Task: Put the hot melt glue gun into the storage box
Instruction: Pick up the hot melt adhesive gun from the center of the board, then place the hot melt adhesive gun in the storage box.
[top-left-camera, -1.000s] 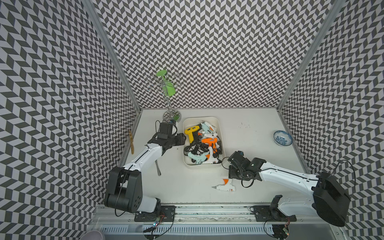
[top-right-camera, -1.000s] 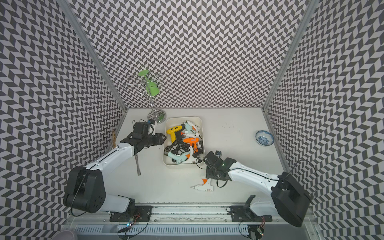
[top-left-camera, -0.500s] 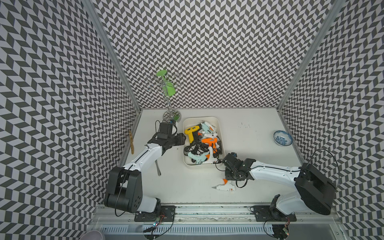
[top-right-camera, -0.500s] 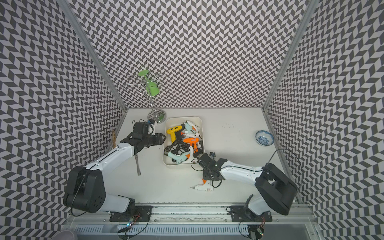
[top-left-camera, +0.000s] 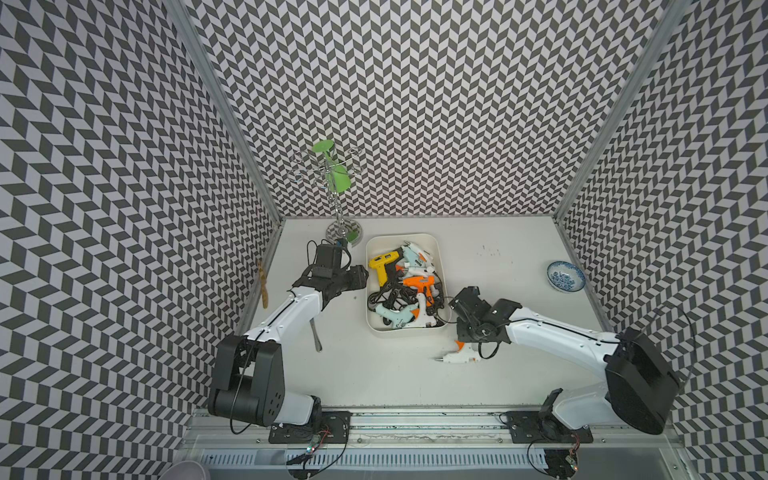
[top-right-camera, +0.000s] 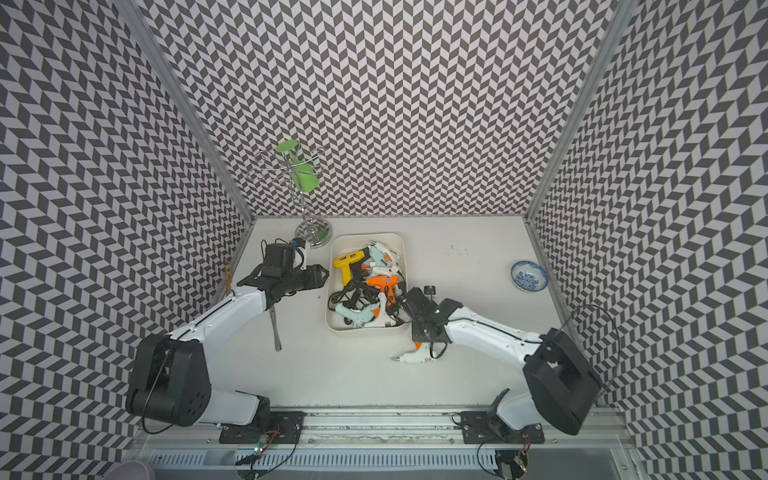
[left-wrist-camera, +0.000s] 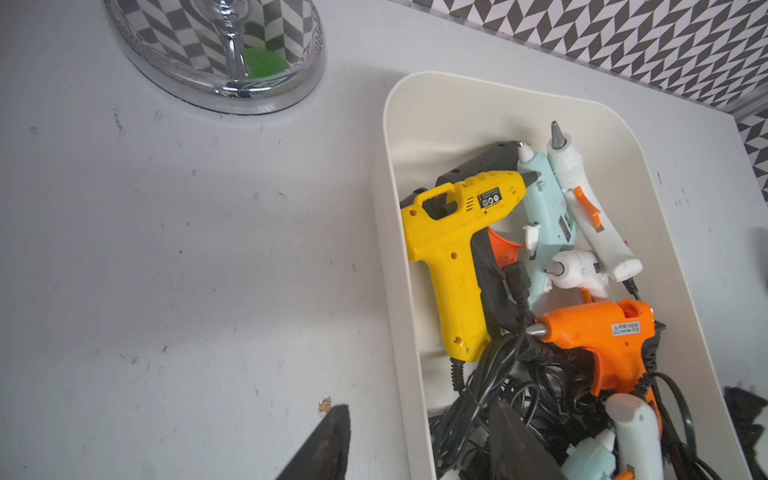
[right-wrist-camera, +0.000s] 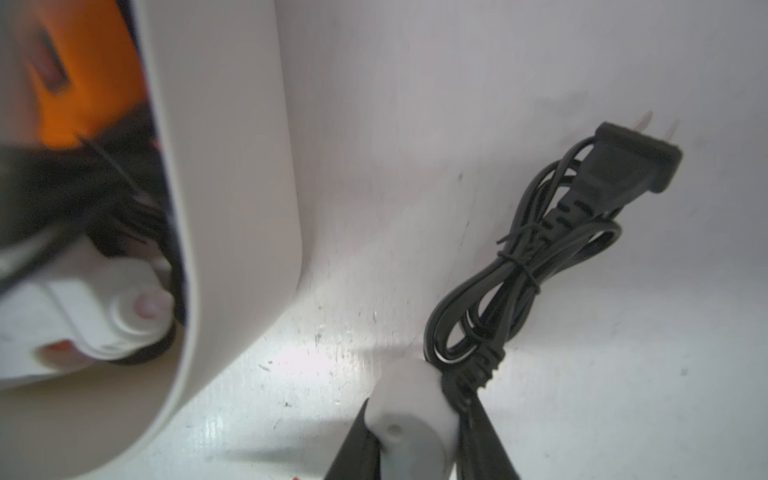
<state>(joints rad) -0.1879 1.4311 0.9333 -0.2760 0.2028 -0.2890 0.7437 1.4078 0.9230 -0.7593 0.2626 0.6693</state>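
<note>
A white hot melt glue gun (top-left-camera: 459, 356) (top-right-camera: 415, 355) with an orange trigger sits just in front of the storage box's near right corner. My right gripper (top-left-camera: 468, 337) (right-wrist-camera: 415, 440) is shut on its white handle (right-wrist-camera: 409, 399). The gun's bundled black cord and plug (right-wrist-camera: 519, 266) trail past the fingers. The cream-white storage box (top-left-camera: 368, 291) (top-right-camera: 328, 307) (left-wrist-camera: 390, 124) (right-wrist-camera: 232, 208) holds several glue guns and tangled cords. My left gripper (top-left-camera: 359, 274) (left-wrist-camera: 419, 436) is open and holds nothing. It hovers over the box's left wall.
A blue-patterned bowl (top-left-camera: 565, 276) (top-right-camera: 528, 276) stands at the far right. A chrome stand (top-left-camera: 343, 228) (left-wrist-camera: 232, 83) with a green cup (top-left-camera: 332, 174) is behind the box's left corner. A metal utensil (top-left-camera: 316, 336) lies beside my left arm. A wooden stick (top-left-camera: 263, 282) leans at the left wall.
My right gripper has closed on the white glue gun's handle, and the gun has shifted a little toward the box. The left arm has not moved.
</note>
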